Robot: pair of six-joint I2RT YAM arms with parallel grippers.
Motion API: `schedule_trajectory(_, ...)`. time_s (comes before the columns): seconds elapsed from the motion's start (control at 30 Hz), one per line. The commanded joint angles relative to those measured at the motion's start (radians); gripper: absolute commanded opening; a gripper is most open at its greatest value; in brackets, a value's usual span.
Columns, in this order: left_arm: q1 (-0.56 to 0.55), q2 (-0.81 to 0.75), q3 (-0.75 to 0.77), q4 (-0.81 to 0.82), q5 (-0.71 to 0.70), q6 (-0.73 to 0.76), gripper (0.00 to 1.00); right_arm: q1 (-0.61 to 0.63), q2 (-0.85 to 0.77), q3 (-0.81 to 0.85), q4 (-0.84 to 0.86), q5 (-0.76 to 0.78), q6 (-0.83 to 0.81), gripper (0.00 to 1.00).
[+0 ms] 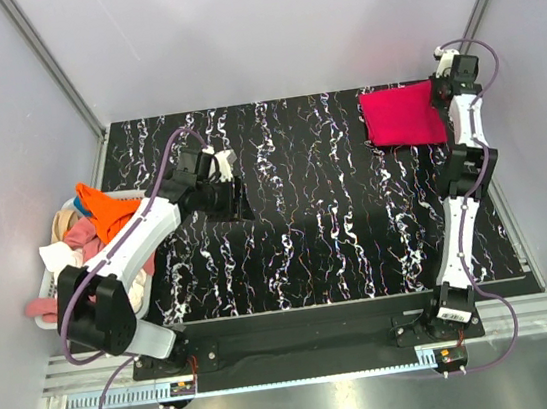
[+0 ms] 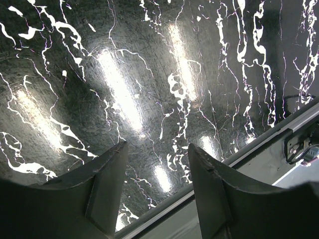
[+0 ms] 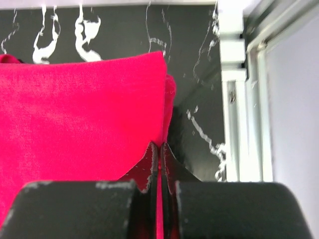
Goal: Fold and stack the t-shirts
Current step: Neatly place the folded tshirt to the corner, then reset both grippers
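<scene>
1. Several loose t-shirts (image 1: 101, 209), orange, pink and white, lie heaped in a white basket (image 1: 123, 196) at the left edge of the counter (image 1: 336, 216), not yet folded.
2. The left gripper (image 1: 228, 165) hangs over bare counter just right of the basket. Its fingers are apart and hold nothing; the wrist view shows only the marbled surface between them.
3. One red t-shirt (image 1: 403, 117) lies folded into a neat rectangle in the far right corner, likely the start of the stack.
4. The right gripper (image 1: 437, 92) is clamped on that shirt's right edge, with a sliver of red cloth between its closed fingers.
5. The step in hand looks like setting down the first folded shirt. Next, I judge, the right gripper must let go and lift clear without dragging the fold open. The left gripper then reaches into the basket for another shirt.
</scene>
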Motion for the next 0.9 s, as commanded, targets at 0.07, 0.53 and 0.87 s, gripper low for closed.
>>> schedule_trajectory(0.07,-0.004,0.014,0.016,0.039,0.028,0.014,0.57,-0.014,0.022,0.075,0.183,0.043,-0.054,0.12)
schedule_trajectory(0.53,-0.035,-0.187,0.054,0.119,0.036,-0.011,0.6,0.057,-0.694,-0.565,0.166,0.06,0.355,1.0)
schedule_trajectory(0.87,-0.018,-0.417,0.151,0.17,-0.105,-0.049,0.71,0.155,-1.372,-1.228,0.056,-0.434,0.834,1.0)
